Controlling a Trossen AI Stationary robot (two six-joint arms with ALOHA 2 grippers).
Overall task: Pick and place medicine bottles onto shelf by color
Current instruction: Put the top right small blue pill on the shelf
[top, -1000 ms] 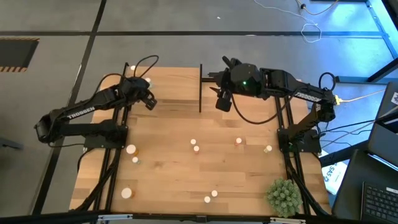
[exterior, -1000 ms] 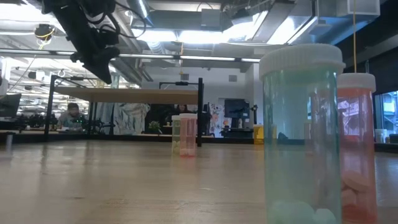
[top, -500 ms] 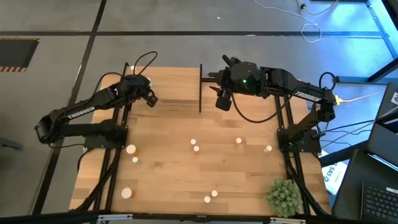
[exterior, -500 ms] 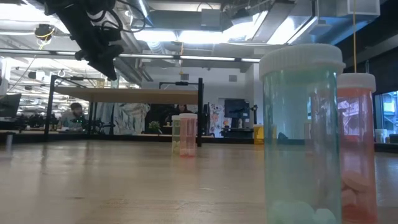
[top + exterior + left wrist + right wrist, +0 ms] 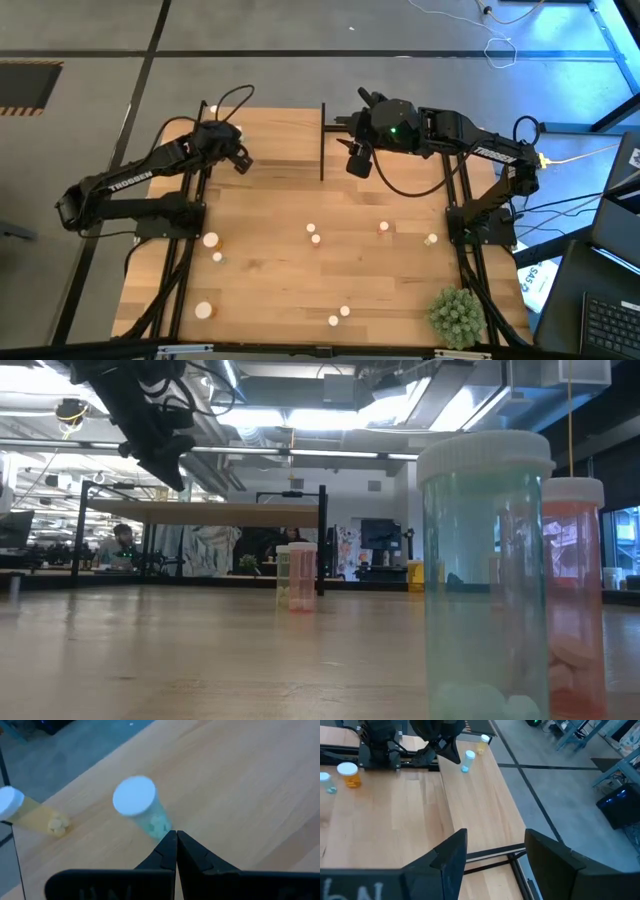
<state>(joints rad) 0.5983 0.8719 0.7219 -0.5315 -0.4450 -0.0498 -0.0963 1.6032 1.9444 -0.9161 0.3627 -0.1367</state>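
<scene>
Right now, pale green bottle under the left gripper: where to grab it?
Probably the body just below the white cap, coming from above: the pale green bottle stands upright on the shelf, apart from the orange one. The left gripper is shut; open it first.

I see a grey floor point(image 5: 90, 30) crossed by dark lines, bright ceiling lights point(image 5: 330, 418), and a seated person point(image 5: 120, 545) behind.

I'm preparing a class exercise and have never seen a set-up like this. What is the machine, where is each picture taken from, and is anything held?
Two robot arms work at a wooden table. One picture looks down from above, one sits at tabletop height, and one rides on each wrist. Small capped bottles stand scattered on the table, with a green plant ball at one corner. The left gripper is shut and empty above the shelf, beside a green bottle. The right gripper hangs open, empty.
</scene>
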